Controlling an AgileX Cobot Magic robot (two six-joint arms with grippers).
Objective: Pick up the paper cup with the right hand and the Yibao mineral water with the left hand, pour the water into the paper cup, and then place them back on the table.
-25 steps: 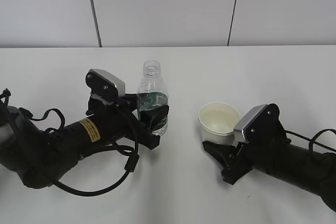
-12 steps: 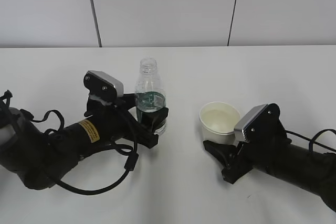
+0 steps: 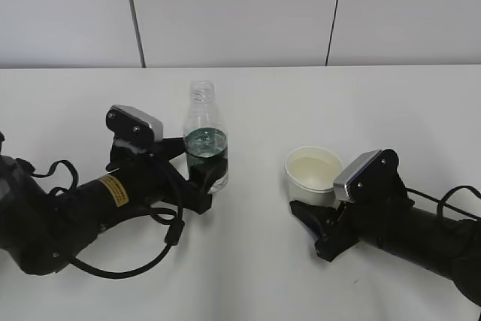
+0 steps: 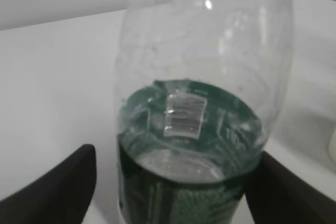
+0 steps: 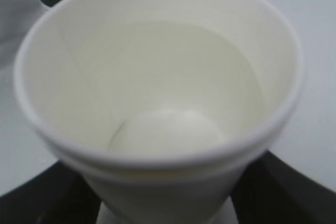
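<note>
The Yibao water bottle (image 3: 205, 140), clear with a green label and no cap, stands upright on the white table (image 3: 255, 268). My left gripper (image 3: 203, 184) sits around its lower part. In the left wrist view the bottle (image 4: 194, 93) fills the frame between the fingers of the left gripper (image 4: 178, 192). The right finger is against the bottle, and a strip of table shows between the left finger and the bottle. The paper cup (image 3: 314, 174) stands at the right with my right gripper (image 3: 308, 214) shut on its lower wall. In the right wrist view the cup (image 5: 157, 93) seems to hold a little water, and the right gripper (image 5: 165, 203) has a black finger on either side of it.
A grey panelled wall runs behind the table's far edge. The bottle and the cup stand about a hand's width apart. Black cables loop beside the left arm (image 3: 90, 201) and trail behind the right arm (image 3: 421, 231).
The left arm has moved left with the bottle, which stayed upright on the table. The cup and the right arm have stayed put.
</note>
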